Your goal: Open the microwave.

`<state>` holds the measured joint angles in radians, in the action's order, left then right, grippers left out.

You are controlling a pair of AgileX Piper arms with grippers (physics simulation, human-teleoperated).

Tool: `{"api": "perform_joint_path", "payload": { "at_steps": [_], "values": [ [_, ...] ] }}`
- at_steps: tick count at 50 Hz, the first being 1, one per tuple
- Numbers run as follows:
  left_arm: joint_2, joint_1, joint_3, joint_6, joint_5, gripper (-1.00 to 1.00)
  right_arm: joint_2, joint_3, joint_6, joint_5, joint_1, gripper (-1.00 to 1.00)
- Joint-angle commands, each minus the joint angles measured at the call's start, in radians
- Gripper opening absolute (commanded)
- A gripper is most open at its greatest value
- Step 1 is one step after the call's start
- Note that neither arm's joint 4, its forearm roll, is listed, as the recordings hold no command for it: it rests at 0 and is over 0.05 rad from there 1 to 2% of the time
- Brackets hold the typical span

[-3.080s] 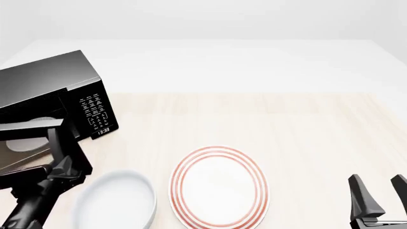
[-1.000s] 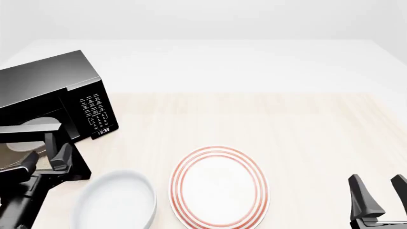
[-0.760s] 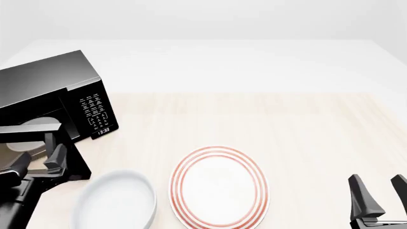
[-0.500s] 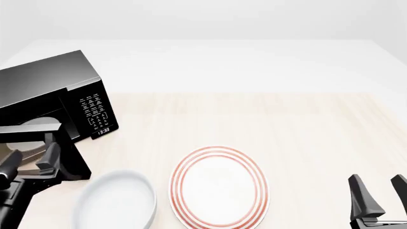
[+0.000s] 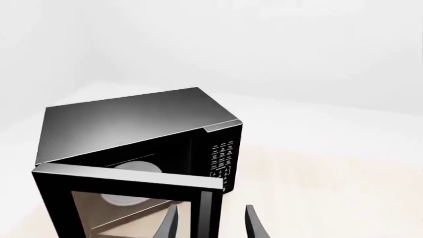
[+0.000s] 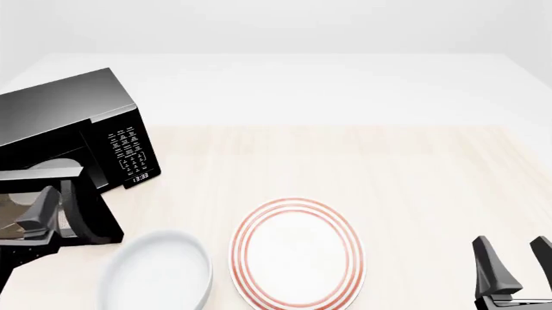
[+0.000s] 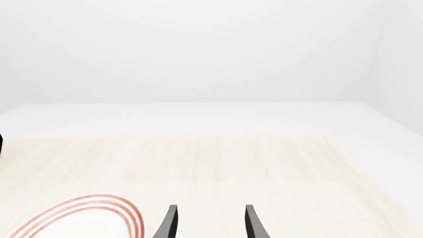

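The black microwave (image 6: 64, 110) stands at the table's left, with its windowed door (image 6: 86, 216) swung out toward me. In the left wrist view the microwave (image 5: 132, 119) shows the open door (image 5: 126, 178), its vertical bar handle (image 5: 206, 213) and the pale turntable (image 5: 137, 167) inside. My left gripper (image 6: 24, 219) is open at the left edge, near the door and apart from it. The wrist view puts the handle beyond the gap of the left gripper (image 5: 211, 224), untouched. My right gripper (image 6: 513, 265) is open and holds nothing at the bottom right; in the right wrist view the right gripper (image 7: 210, 223) hangs over bare wood.
A white bowl (image 6: 155, 271) sits just right of the open door, near the front edge. A red-ringed plate (image 6: 296, 252) lies beside it at the centre; the plate (image 7: 92, 213) also shows in the right wrist view. The pale wooden tabletop (image 6: 388, 168) stretches to the right.
My left gripper has drawn back to the left, away from the door's free edge, with its fingers apart. The door stays at the same open angle. The right arm has not moved.
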<state>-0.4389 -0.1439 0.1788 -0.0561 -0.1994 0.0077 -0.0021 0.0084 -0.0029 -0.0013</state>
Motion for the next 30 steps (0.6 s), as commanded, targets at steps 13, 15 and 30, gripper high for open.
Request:
{"api": "perform_joint_path", "payload": {
  "at_steps": [13, 15, 30],
  "values": [
    [0.019, 0.019, 0.217, 0.055, 0.202, 1.0, 0.0, 0.0, 0.0, 0.0, 0.0, 1.0],
    [0.013, 0.024, 0.194, 0.054, 0.17, 1.0, 0.0, 0.0, 0.0, 0.0, 0.0, 1.0],
    [-0.183, 0.036, 0.288, 0.101, 0.071, 1.0, 0.0, 0.0, 0.0, 0.0, 0.0, 1.0]
  ]
}}
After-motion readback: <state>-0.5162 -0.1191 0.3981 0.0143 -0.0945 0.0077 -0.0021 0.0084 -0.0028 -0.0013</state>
